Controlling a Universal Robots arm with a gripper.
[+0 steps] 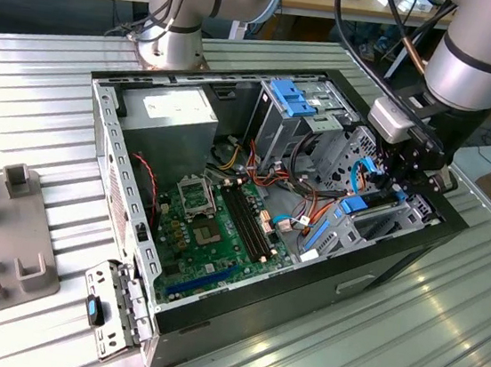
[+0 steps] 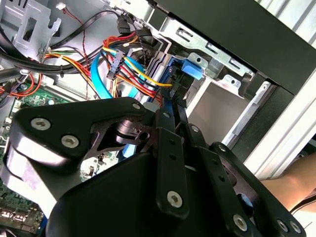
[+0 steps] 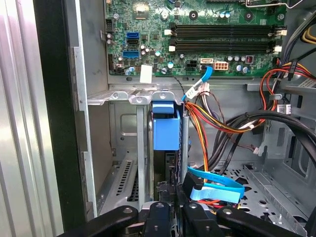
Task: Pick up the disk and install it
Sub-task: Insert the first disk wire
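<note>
Black linkage plates of the gripper (image 2: 170,106) crowded the lower half of the second wrist view, its fingers (image 2: 168,123) drawn narrow and reaching toward the disk's blue rail. Whether they actually gripped it could not be told. In the first wrist view the disk (image 3: 165,129) stood on edge in a grey metal bay at the frame's centre, its blue tab uppermost, just beside a bundle of coloured cables (image 3: 212,118). A motherboard (image 3: 197,34) spanned the upper part of that frame. In the exterior view the gripper (image 1: 404,187) hung at the right of the frame, inside the open computer case (image 1: 125,214), with the disk (image 1: 369,215) below it near the case's front wall. The case rested on a ribbed metal desk (image 1: 405,346).
</note>
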